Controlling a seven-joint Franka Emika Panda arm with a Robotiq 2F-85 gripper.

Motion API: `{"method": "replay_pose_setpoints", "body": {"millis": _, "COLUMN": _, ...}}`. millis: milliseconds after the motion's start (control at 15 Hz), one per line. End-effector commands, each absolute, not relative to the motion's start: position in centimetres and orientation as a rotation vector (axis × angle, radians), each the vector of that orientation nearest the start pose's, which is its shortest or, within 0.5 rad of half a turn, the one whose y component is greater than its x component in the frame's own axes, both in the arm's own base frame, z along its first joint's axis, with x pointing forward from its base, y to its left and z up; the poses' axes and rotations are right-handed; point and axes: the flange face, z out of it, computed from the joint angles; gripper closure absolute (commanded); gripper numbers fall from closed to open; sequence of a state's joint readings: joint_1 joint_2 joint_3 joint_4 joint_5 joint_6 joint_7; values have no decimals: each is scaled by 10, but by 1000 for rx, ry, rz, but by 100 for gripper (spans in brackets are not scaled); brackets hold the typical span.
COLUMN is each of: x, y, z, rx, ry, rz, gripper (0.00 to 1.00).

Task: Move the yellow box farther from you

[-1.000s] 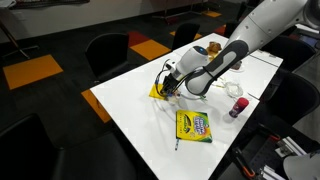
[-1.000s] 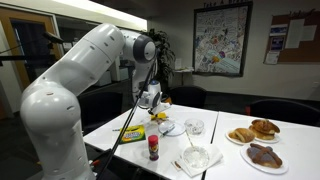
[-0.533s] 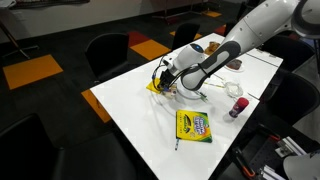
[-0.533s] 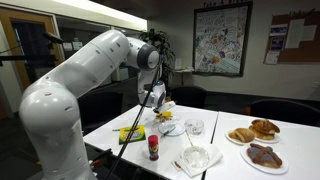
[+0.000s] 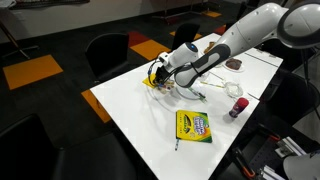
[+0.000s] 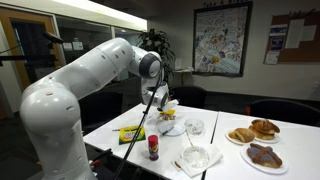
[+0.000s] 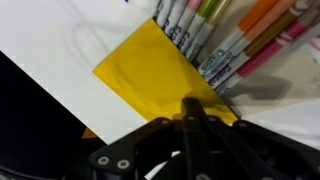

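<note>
No text, brand or number can be read with certainty. Colourful print is seen on the crayon box lying on the worktop, but its lettering is too small to be made out. Fine print is carried on the markers in the wrist view, yet it is blurred. The wall poster is likewise illegible.

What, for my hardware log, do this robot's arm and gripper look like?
The arm is glossy white, built of bulky rounded segments, with dark sections near the wrist. The gripper is black; in the wrist view its body shows black linkage plates with round pivot bolts. A thin dark cable runs down from the wrist. No markings are readable.
</note>
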State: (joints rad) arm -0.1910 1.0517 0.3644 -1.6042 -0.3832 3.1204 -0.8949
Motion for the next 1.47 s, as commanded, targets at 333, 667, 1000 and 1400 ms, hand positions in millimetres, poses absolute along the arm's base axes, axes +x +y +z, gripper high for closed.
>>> {"method": "replay_pose_setpoints", "body": {"millis": 333, "x": 722, "y": 113, "z": 79, "rx": -2603, "ry": -1568, "rz": -977, "gripper": 100}}
{"method": "replay_pose_setpoints", "body": {"millis": 667, "x": 730, "y": 116, "z": 81, "rx": -2724, "ry": -1417, "rz": -989, "gripper": 100}}
{"method": "replay_pose_setpoints", "body": {"millis": 1000, "x": 727, "y": 134, "z": 96, "rx": -2732, "ry": -1400, "rz": -946, "gripper": 93}}
{"method": "replay_pose_setpoints", "body": {"millis": 1400, "x": 714, "y": 192, "z": 161, "rx": -2530, "ry": -1604, "rz": -684, "gripper": 38}}
